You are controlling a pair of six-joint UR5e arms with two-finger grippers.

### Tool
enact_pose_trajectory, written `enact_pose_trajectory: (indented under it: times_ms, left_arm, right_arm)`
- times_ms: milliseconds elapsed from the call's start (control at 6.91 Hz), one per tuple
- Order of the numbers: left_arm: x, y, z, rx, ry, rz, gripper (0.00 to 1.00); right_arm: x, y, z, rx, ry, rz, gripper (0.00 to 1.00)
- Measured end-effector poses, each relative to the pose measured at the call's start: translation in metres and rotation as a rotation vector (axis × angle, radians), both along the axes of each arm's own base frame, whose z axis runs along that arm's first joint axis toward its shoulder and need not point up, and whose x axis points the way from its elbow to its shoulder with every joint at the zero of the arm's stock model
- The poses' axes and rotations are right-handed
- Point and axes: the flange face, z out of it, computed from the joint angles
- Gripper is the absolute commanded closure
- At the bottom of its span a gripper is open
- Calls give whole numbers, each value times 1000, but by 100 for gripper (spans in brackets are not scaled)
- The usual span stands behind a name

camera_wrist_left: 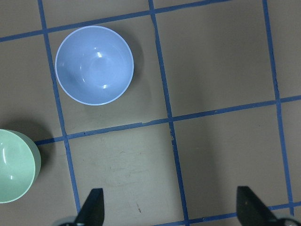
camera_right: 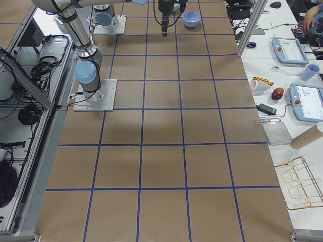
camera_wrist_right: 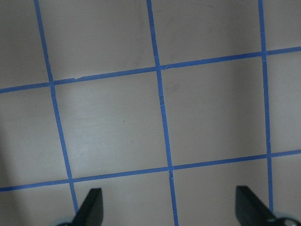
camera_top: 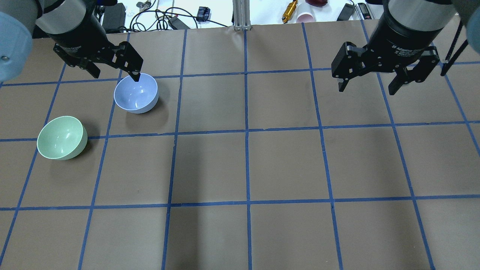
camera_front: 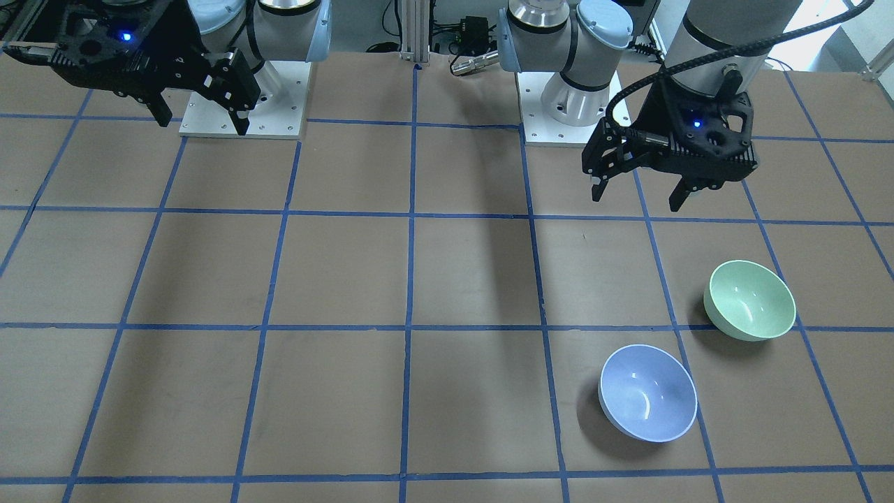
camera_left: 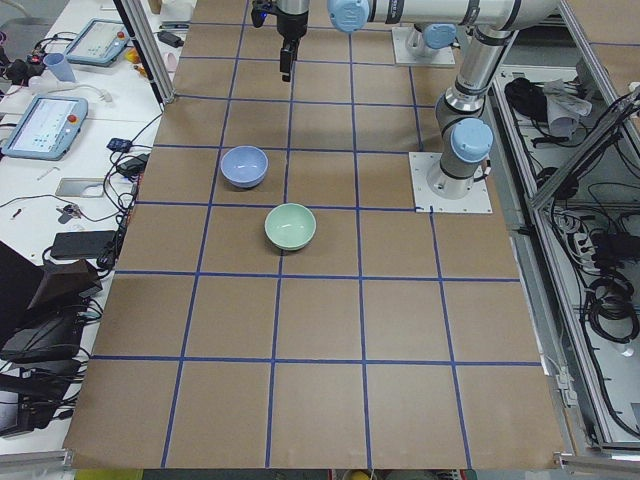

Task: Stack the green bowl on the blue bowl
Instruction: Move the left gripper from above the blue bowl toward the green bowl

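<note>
The green bowl (camera_front: 749, 300) stands upright on the brown table, on my left side; it also shows in the overhead view (camera_top: 62, 137) and at the left edge of the left wrist view (camera_wrist_left: 14, 172). The blue bowl (camera_front: 647, 392) stands upright about a bowl's width from it, farther from my base (camera_top: 136, 93) (camera_wrist_left: 94, 65). Both bowls are empty and apart. My left gripper (camera_front: 639, 198) (camera_top: 114, 73) hangs open and empty high above the table, near the bowls. My right gripper (camera_front: 202, 120) (camera_top: 366, 90) is open and empty, high over the other side.
The table is brown paper with a blue tape grid. The two arm bases (camera_front: 243, 98) (camera_front: 569, 105) stand on white plates at my edge. Cables, a pink cup (camera_top: 306, 17) and small tools lie beyond the far edge.
</note>
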Motion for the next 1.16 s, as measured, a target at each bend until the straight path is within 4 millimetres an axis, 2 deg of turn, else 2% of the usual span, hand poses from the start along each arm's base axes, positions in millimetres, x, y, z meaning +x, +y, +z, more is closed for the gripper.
enact_pose_trajectory:
  times_ms: [289, 434, 724, 1158]
  left_arm:
    - [4, 1, -2, 19, -2, 10, 0]
    - [18, -2, -6, 36, 0, 34, 0]
    - [74, -13, -24, 71, 14, 123, 0]
    - [178, -22, -63, 103, 26, 227, 0]
  right_arm:
    - [0, 0, 1, -2, 0, 0, 0]
    - [0, 0, 1, -2, 0, 0, 0]
    - [0, 0, 0, -1, 0, 0, 0]
    - [0, 0, 0, -1, 0, 0, 0]
